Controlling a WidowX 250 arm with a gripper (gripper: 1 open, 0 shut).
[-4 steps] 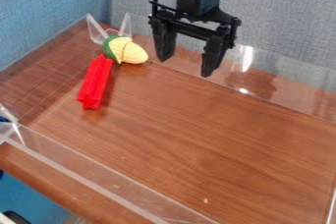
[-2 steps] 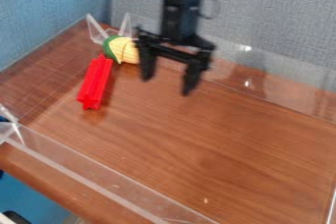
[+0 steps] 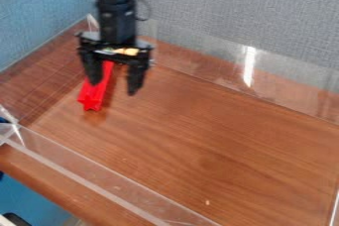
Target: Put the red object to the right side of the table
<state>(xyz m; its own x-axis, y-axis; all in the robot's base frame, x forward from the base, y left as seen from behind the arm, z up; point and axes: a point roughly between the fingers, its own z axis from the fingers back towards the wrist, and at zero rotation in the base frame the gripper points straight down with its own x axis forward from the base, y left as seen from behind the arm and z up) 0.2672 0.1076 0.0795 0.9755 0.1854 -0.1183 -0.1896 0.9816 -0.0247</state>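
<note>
The red object (image 3: 91, 95) lies on the table (image 3: 212, 141) at the left, a bright red bar partly covered by my gripper. My gripper (image 3: 113, 79) hangs just above it, open, with its two black fingers spread wide and pointing down. One finger (image 3: 90, 74) stands over the bar's upper end, the other finger (image 3: 135, 79) to the bar's right. Nothing is held between them.
A yellow-green corn-like toy (image 3: 118, 50) shows in part behind the gripper's body at the back left. Low clear acrylic walls (image 3: 252, 66) edge the tabletop. A blue panel stands at the far left, a grey wall behind.
The gripper has moved left and forward from the back middle of the table to a spot over the red object. It has stayed open. The red object has not moved.
</note>
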